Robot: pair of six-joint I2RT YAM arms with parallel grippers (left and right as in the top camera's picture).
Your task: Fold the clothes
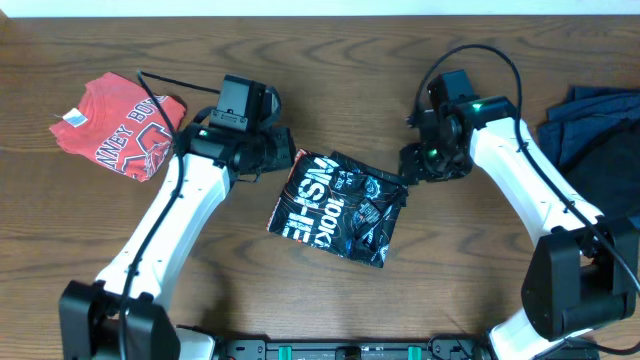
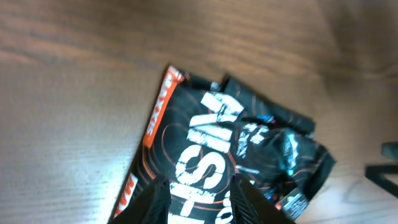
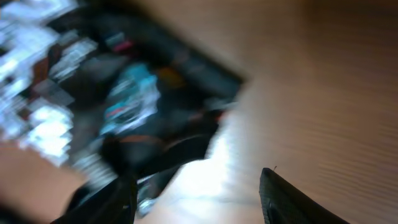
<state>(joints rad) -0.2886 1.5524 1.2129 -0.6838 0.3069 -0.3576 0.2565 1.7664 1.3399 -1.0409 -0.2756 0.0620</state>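
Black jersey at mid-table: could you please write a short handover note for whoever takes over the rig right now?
Left claw: open, over the left edge of the black jersey, holding nothing.
Right claw: open, beside its right corner, empty.
Jersey: mid-table, folded into a rough, rumpled packet.
Red tee far left: folded; navy pile far right: unfolded.
Left: tidy the jersey, fold the navy pile.

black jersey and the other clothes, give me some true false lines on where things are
1. The jersey shows white lettering. True.
2. The red tee lies on the jersey. False: it lies apart from it.
3. The right pincer is open. True.
4. The left pincer grips the red tee. False: it hovers open over the jersey.
5. The navy clothes touch the red tee. False: they lie at the opposite side.
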